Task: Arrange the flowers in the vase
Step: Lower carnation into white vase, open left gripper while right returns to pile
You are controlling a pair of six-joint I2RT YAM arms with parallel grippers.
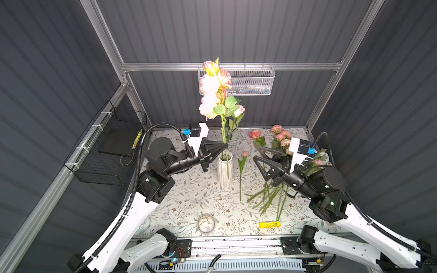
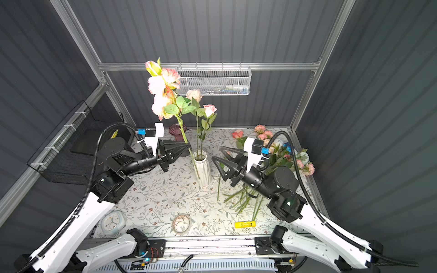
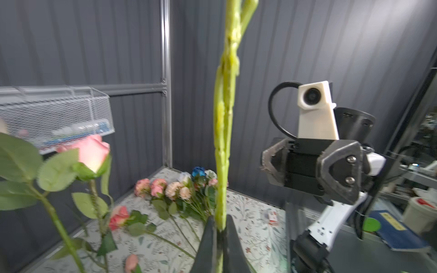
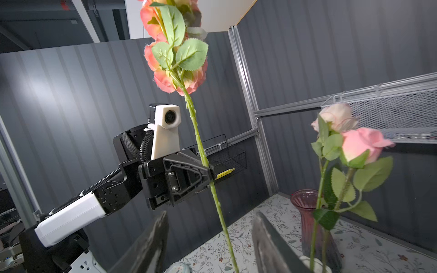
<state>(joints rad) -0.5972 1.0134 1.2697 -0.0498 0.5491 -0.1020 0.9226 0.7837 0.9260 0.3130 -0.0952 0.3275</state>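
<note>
One floral desk [image 1: 189,203] carries everything. The tall peony spray [image 1: 212,94] stands nearly upright. Its stem is clamped in the closed left gripper [image 1: 225,145] just above the white vase [image 1: 224,172], and its lower end shows across the vase's front. A pile of flowers [image 1: 281,139] lies at the desk's back right. The right gripper [image 2: 217,153], beside the vase, is parted and empty. Two roses [image 2: 209,110] stand in the vase. One rose [image 1: 246,154] lies just right of it.
</note>
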